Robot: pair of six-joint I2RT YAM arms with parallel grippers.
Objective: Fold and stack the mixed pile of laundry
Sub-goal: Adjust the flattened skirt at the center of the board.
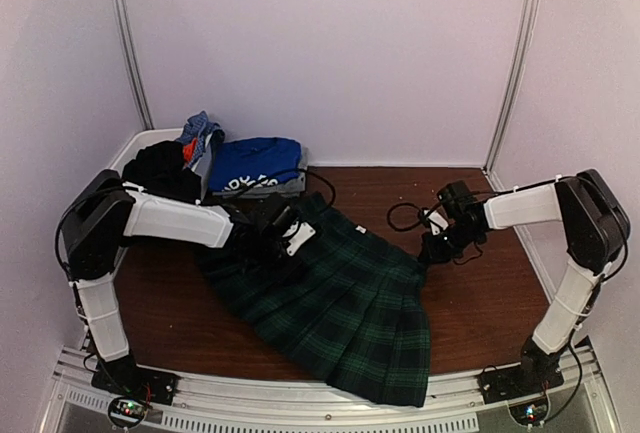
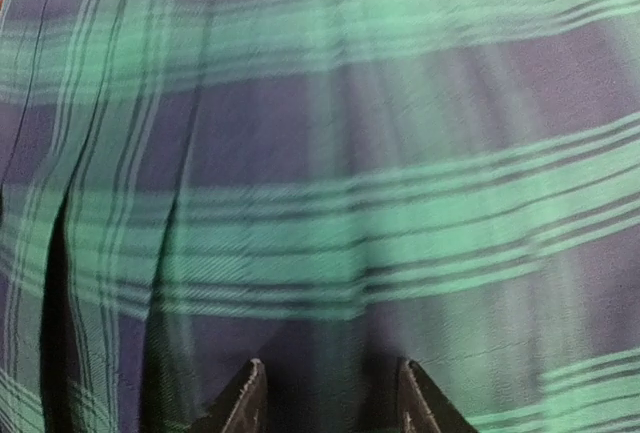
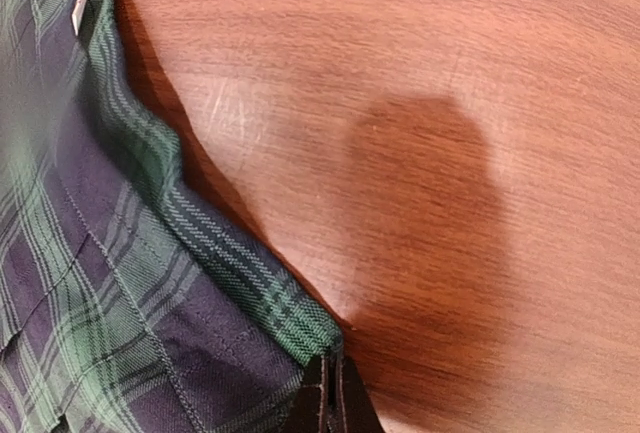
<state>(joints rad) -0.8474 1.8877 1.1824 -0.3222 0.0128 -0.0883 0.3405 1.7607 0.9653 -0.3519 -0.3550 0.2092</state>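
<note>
Top external view: a green and dark blue checked skirt lies spread out on the brown table. It runs from the middle down to the near edge.

The left arm bends by the left wall and reaches low across to the right. The left gripper is down on the top left part of the skirt. In the left wrist view its two fingers stand apart, with checked cloth filling everything right below them. The spot between them is dark, so I cannot tell if they hold any cloth.

The right arm goes up from its base, bends at the right wall and reaches left. Its wrist tips down. The right gripper is at the skirt's right edge. In the right wrist view its fingers are squeezed tight together on the very edge of the skirt, with bare wood beside them.

At the back left are the other clothes: a blue T-shirt, a black heap and a piece of many colours. They sit close together, apart from both grippers.
</note>
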